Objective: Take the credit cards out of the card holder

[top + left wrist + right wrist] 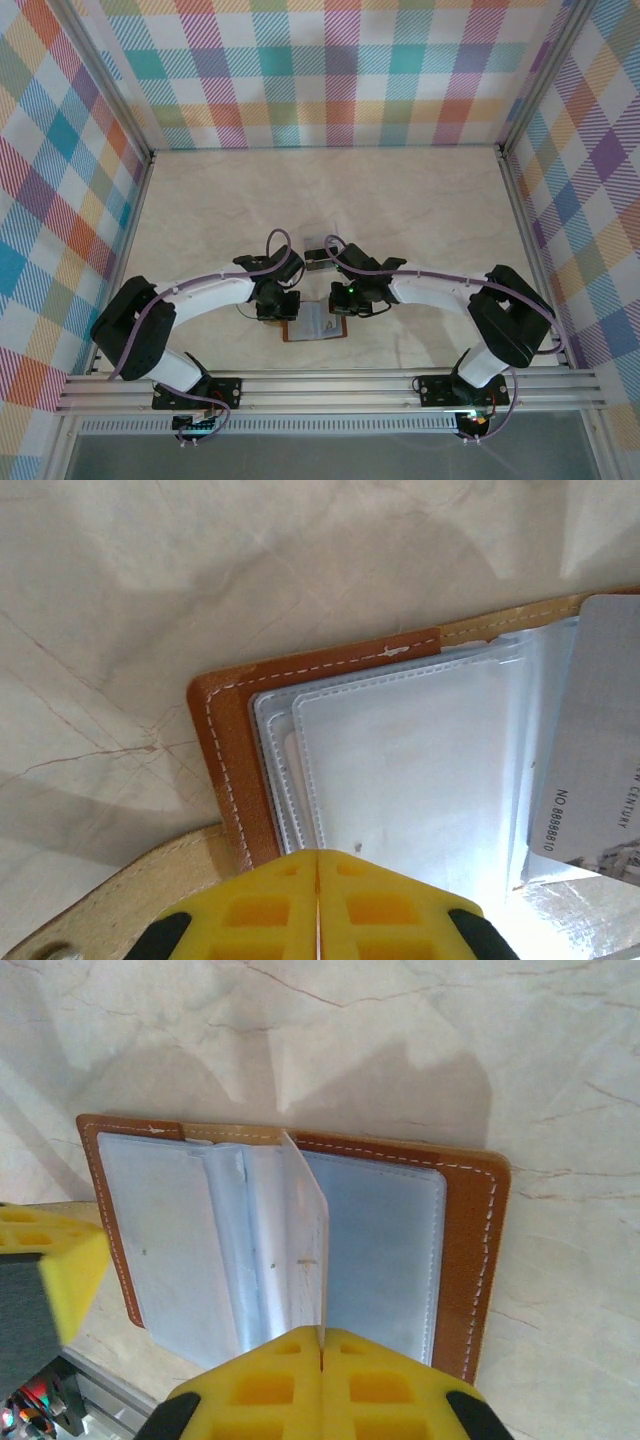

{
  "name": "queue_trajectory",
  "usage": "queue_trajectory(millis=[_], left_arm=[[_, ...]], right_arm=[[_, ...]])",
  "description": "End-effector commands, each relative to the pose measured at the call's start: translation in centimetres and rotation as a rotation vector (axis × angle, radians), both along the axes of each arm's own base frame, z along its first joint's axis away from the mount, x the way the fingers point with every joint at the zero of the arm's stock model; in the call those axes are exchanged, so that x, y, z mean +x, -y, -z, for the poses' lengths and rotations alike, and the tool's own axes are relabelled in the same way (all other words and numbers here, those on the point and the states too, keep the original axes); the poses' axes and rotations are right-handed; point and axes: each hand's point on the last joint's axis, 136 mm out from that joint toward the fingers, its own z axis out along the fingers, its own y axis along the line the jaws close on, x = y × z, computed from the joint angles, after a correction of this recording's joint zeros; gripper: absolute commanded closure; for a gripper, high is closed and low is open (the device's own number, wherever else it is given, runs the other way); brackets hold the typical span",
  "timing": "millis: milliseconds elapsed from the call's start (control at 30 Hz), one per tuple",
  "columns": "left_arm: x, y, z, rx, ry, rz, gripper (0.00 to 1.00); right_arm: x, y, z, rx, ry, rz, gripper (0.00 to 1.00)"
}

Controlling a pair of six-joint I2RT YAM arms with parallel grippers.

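Right wrist camera caught the right gripper clamped shut on a thin pale card standing up from the open card holder, flat on the table. The left gripper, closed on nothing visible, sat at the holder's edge. Light, stiff and slick, the card likely wanted a firm edge pinch; the limp holder, pinning.

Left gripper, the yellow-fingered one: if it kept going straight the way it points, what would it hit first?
Most likely the clear plastic pockets inside the open card holder: the left gripper, shut, points straight at them. They look very close, though depth is hard to judge.
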Motion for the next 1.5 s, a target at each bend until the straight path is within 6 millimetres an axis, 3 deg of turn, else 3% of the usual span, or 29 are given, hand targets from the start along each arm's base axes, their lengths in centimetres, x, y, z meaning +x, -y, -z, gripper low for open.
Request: queue_trajectory(millis=[0,267,533,867,1100,1300,1467], left_arm=[[0.3,-0.1,-1.4,0.006,0.028,0.009,0.91],[0.4,-0.2,-1.4,0.013,0.030,0.009,0.91],[0.4,-0.7,-1.4,0.026,0.044,-0.002,0.91],[0.4,-1.7,-1.3,-0.019,0.049,-0.066,0.90],[0.3,-2.6,-1.7,-0.034,0.065,-0.106,0.89],[0.1,-3.6,-2.0,-0.043,0.083,-0.142,0.88],[-0.2,-4.4,-2.0,-0.047,0.087,-0.169,0.85]], right_arm=[[-0.6,1.9,0.3,-0.075,-0.016,0.017,0.95],[-0.9,1.8,-0.9,-0.031,-0.007,0.023,0.95],[0.6,1.9,-3.8,-0.039,0.147,-0.069,0.94],[2.9,1.9,-8.5,-0.089,0.556,-0.547,0.96],[2.4,1.0,-10.4,-0.066,0.786,-1.054,0.99],[6.1,0.5,-12.2,-0.136,0.848,-1.199,1.00],[9.5,-0.3,-12.5,-0.208,0.845,-1.307,1.00]])
